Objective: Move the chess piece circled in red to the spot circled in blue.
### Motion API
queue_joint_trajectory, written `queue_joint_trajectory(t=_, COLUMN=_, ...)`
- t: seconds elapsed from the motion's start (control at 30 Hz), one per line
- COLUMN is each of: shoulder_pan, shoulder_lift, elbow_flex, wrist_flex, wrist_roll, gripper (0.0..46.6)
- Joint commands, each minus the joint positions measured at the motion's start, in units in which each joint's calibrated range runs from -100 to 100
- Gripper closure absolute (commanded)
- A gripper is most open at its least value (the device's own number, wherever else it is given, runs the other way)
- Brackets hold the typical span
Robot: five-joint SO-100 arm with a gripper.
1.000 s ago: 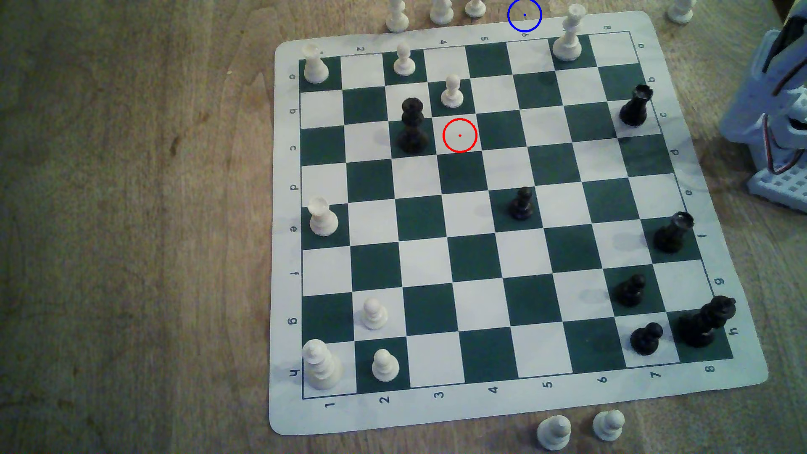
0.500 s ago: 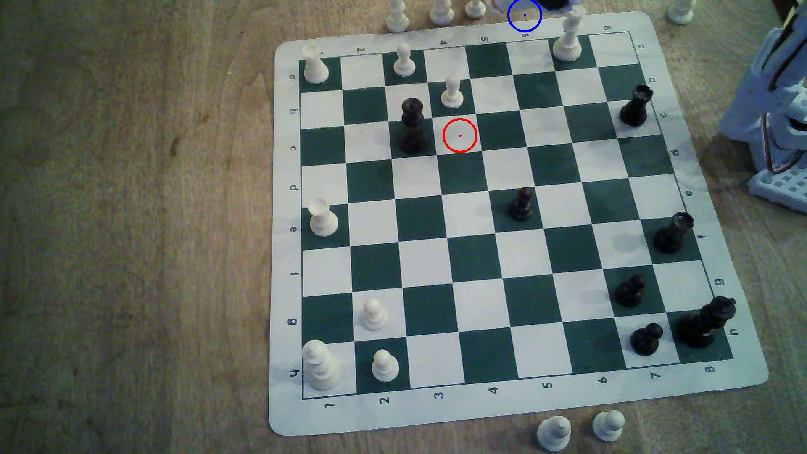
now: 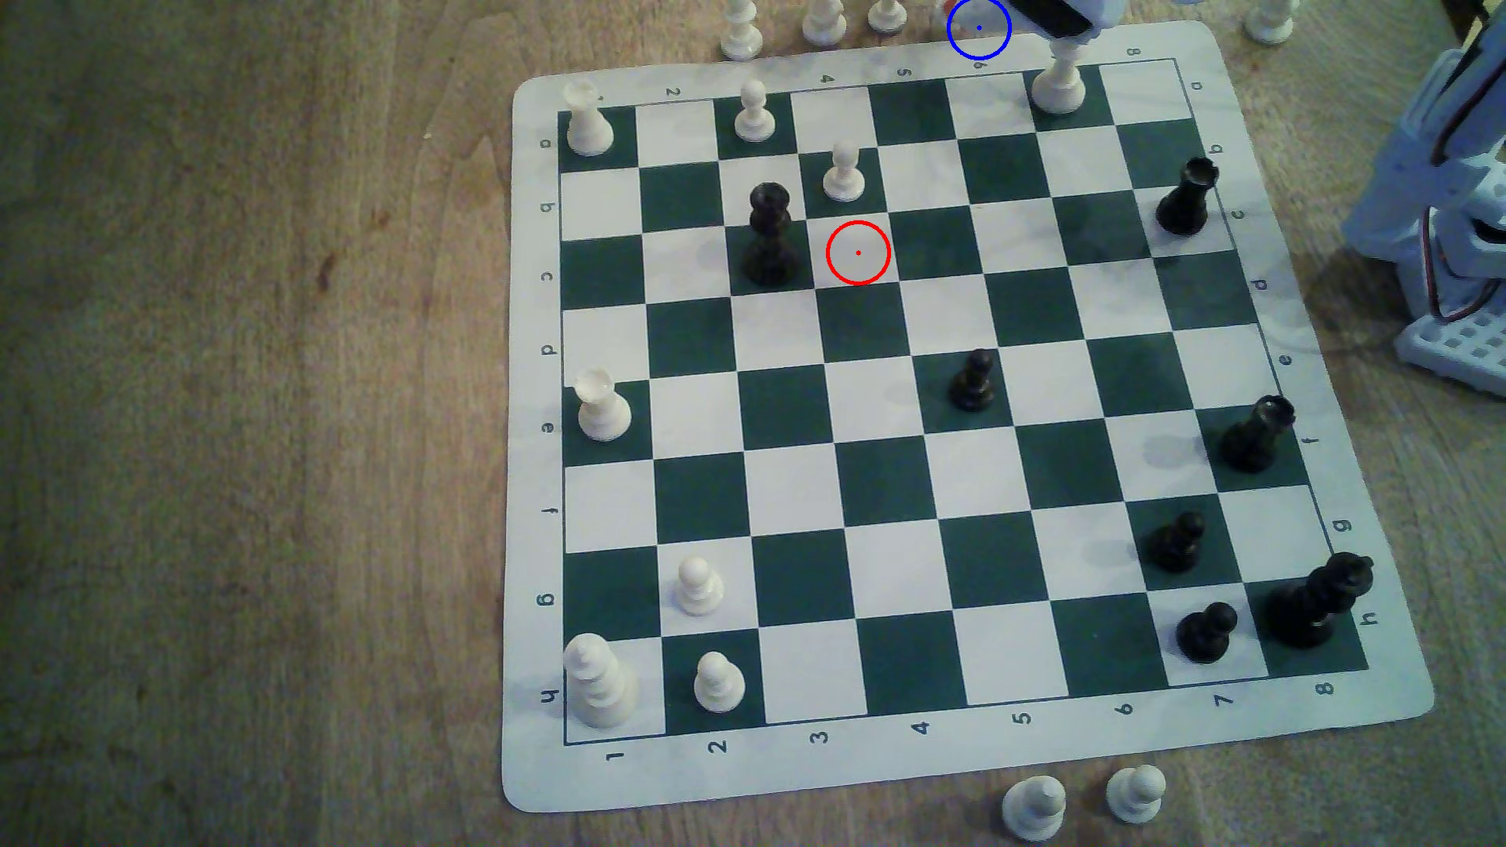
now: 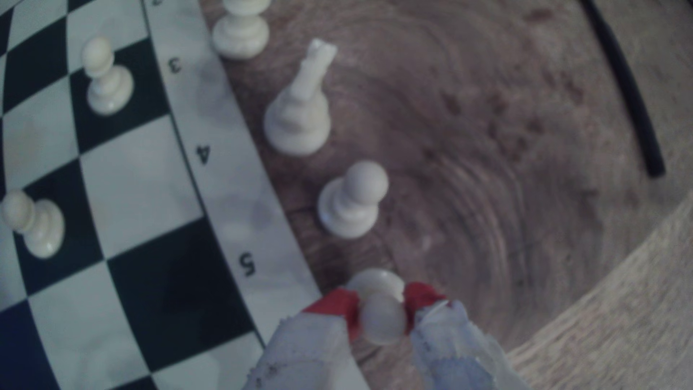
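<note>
I see the pawn [image 4: 382, 313] pinched between my gripper's [image 4: 380, 313] red fingertips [image 4: 339, 305], its head caught at the tips and its base pointing down at bare wood just off the board's [image 4: 232, 210] edge near the "5". In the exterior view the gripper sits beside the blue ring [image 3: 979, 28], above the board's top border.

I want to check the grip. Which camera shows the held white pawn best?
The wrist view. There the white pawn sits close up between the gripper's red-tipped fingers, just off the board's edge over the wood. In the exterior view the arm's dark end cuts into the top edge beside the blue ring, and I cannot make out the pawn there.
</note>
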State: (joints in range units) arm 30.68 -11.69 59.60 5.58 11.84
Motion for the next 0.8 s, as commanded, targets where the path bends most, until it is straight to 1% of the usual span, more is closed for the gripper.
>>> queue_joint_trajectory(t=0.0, shoulder_pan=0.3, shoulder_lift=-2.8, elbow_flex=-0.6, wrist_flex=-1.7, wrist_roll=0.6, gripper=46.3)
queue_joint_trajectory(t=0.07, shoulder_pan=0.3, shoulder_lift=-2.7, elbow_flex=-0.2, wrist_flex=-1.3, wrist_roll=1.0, gripper=45.9)
queue_joint_trajectory(t=0.1, shoulder_pan=0.3, shoulder_lift=-2.7, elbow_flex=-0.1, wrist_flex=-1.3, wrist_roll=1.1, gripper=44.5)
queue_joint_trajectory(t=0.17, shoulder_pan=0.4, shoulder_lift=-2.8, elbow_flex=0.1, wrist_flex=-1.2, wrist_roll=1.2, gripper=43.5)
queue_joint_trajectory(t=0.33, shoulder_pan=0.6, shoulder_lift=-3.3, elbow_flex=0.2, wrist_flex=0.8, wrist_roll=1.6, gripper=44.9)
queue_joint_trajectory(t=0.53, shoulder_pan=0.6, shoulder_lift=-3.5, elbow_flex=0.1, wrist_flex=2.2, wrist_roll=1.8, gripper=44.2)
queue_joint_trajectory(t=0.6, shoulder_pan=0.6, shoulder_lift=-3.5, elbow_flex=0.1, wrist_flex=2.2, wrist_roll=1.8, gripper=42.4)
queue_joint_trajectory(t=0.63, shoulder_pan=0.6, shoulder_lift=-3.5, elbow_flex=0.1, wrist_flex=1.9, wrist_roll=1.5, gripper=38.3)
queue_joint_trajectory(t=0.7, shoulder_pan=0.6, shoulder_lift=-3.4, elbow_flex=0.1, wrist_flex=1.7, wrist_roll=1.4, gripper=35.1)
queue_joint_trajectory(t=0.73, shoulder_pan=0.6, shoulder_lift=-3.4, elbow_flex=0.1, wrist_flex=1.5, wrist_roll=1.4, gripper=32.6)
queue_joint_trajectory(t=0.77, shoulder_pan=0.6, shoulder_lift=-3.4, elbow_flex=0.1, wrist_flex=1.1, wrist_roll=1.3, gripper=28.8)
